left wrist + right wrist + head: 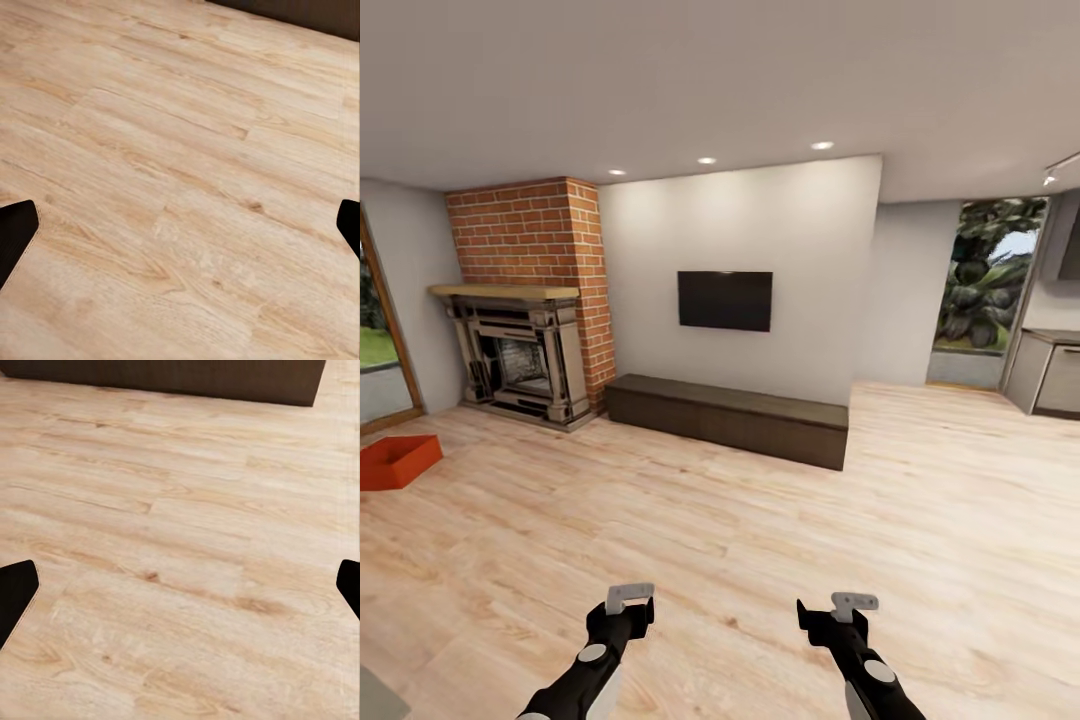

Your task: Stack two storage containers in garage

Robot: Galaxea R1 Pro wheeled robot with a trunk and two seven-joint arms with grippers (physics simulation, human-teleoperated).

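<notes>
I am in the living room, on its light wood plank floor (760,520). One orange-red open-topped storage container (396,461) sits on the planks at the far left, near the glass door. My left gripper (629,598) and right gripper (854,602) hang low in front of me, far from the container. Both wrist views look down at bare planks, with black fingertips (16,236) and fingertips (16,594) spread wide at the frame sides. Both grippers are open and hold nothing.
A red brick fireplace (530,300) stands at the back left. A long dark low cabinet (728,418) runs under a wall-mounted TV (725,300). A wood-framed glass door (380,340) is at the left, a window (988,290) and grey cabinet (1052,372) at the right.
</notes>
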